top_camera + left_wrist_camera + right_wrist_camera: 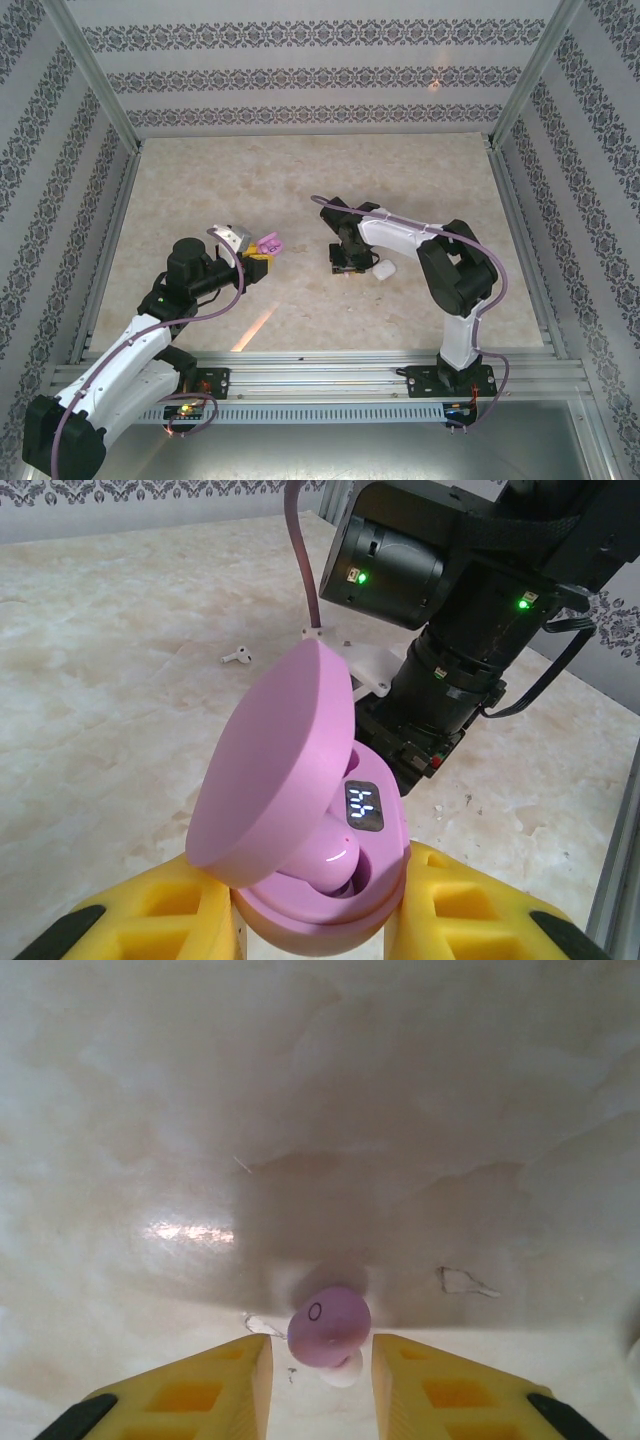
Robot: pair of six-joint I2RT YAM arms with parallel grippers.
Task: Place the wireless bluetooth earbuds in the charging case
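The left gripper (316,920) had its yellow jaws clenched on the base of the purple oval charging case (300,780), held above the worktop (250,180) with its lid tipped open and lit digits on its small display. One pale purple earbud (330,865) sat in a well of the case. A white earbud (236,656) lay on the worktop beyond it. The right gripper (320,1370) pointed down at the worktop with a second purple earbud (328,1325) between its jaws; I could not tell whether they pinched it. A white case (384,268) lay just beside that gripper.
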